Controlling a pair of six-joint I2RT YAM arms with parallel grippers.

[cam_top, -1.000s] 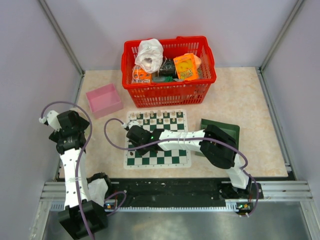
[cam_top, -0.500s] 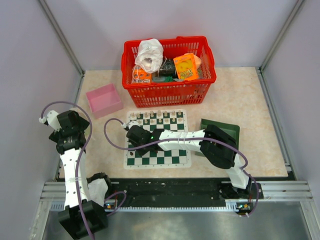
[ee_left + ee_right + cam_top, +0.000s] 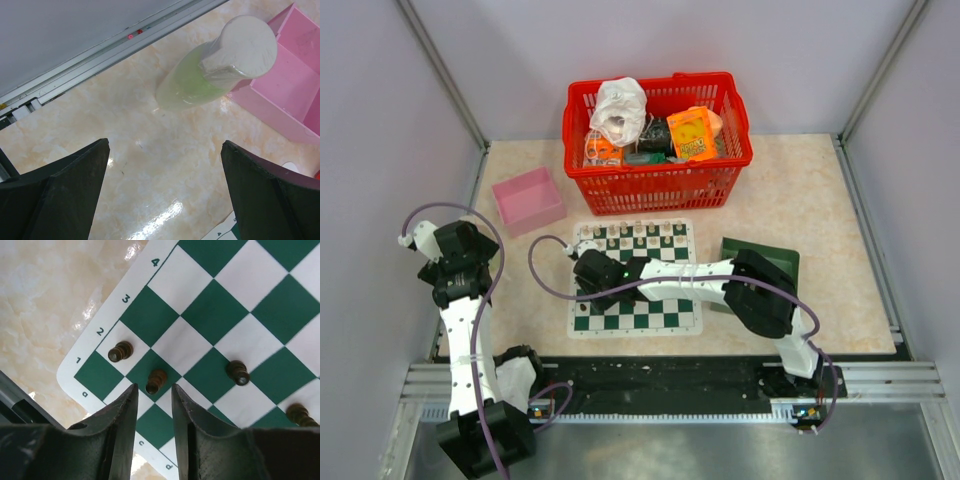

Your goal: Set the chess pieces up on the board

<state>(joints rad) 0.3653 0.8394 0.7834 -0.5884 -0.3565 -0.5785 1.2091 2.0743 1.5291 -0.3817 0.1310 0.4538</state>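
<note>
Brown pawn [image 3: 155, 381] stands on the board [image 3: 240, 300] just beyond the narrowly parted, empty jaws of our right gripper [image 3: 154, 389], so we judge its placement in hand; next we must back off without tipping it

The board [image 3: 640, 320] lies before a basket [image 3: 660, 192] (and left of a tray [image 3: 735, 246]).

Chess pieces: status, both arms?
Left gripper open, off the board. Right gripper slightly open, tips at a dark pawn on the board. Nothing blocking.

board [image 3: 113, 315] edge | rank nos. 1 2 3 4 | file ltrs a c d
</note>
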